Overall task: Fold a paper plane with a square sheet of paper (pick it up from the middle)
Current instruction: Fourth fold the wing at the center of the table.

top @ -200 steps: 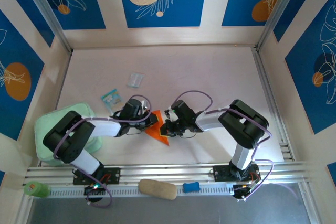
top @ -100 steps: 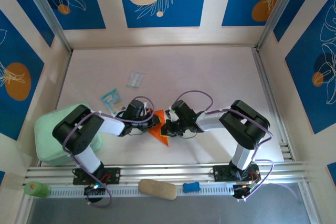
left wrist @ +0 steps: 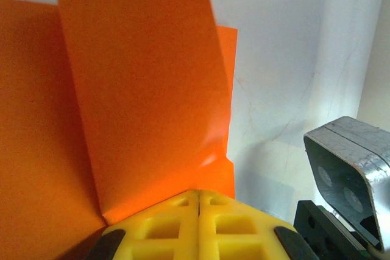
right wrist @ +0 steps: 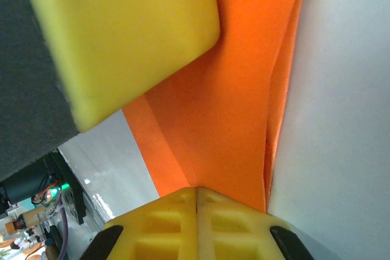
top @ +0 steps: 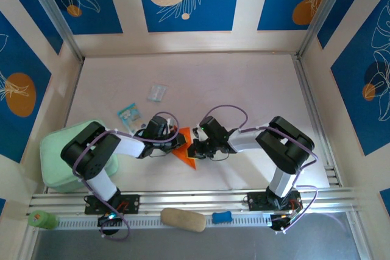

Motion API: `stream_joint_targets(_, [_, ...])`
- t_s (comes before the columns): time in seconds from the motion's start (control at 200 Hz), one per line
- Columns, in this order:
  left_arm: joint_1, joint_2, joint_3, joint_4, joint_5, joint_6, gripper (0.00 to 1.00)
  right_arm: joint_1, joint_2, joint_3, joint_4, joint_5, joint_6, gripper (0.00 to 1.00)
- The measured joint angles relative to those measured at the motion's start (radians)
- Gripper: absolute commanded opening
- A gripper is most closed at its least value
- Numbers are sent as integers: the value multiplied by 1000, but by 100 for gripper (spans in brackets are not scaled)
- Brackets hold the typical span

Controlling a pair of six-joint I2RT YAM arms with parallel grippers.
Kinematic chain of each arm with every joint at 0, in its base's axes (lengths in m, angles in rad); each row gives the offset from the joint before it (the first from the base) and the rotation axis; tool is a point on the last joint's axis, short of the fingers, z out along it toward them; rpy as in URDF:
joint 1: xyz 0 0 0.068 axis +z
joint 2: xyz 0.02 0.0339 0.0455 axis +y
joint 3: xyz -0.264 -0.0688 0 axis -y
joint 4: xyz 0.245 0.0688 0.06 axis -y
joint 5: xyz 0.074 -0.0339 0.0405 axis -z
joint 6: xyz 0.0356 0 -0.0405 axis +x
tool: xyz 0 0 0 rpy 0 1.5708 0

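The square sheet of paper (top: 186, 151) lies folded into a pointed orange shape on the white table (top: 244, 89), between my two grippers. My left gripper (top: 177, 142) is shut, its yellow tips set against the paper's left side. In the left wrist view (left wrist: 198, 194) a raised orange flap (left wrist: 140, 89) stands up just beyond them. My right gripper (top: 194, 148) is shut too, tips on the paper's right side (right wrist: 196, 190). There the orange layers (right wrist: 237, 101) overlap along a crease, and a left finger (right wrist: 122, 35) looms over them. I see no paper between either pair of jaws.
A mint green pad (top: 61, 156) sits at the table's left edge. A blue-and-white packet (top: 128, 114) and a clear wrapper (top: 157, 92) lie behind the left arm. On the near rail rest a beige block (top: 183, 219), a blue piece (top: 222, 217) and a green bottle (top: 38, 219).
The left arm's elbow swung right, closer to the paper, and then held still. Both grippers stayed shut on the spot and the paper barely shifted.
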Motion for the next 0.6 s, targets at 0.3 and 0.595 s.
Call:
stream_joint_targets(0.3, [24,0,2,-11,21,9,0,-4,0,-24,51,-11,0,1])
stream_joint_targets(0.595, [78,-16,15,-83,46,57,0,-4,0,-24,51,-11,0,1])
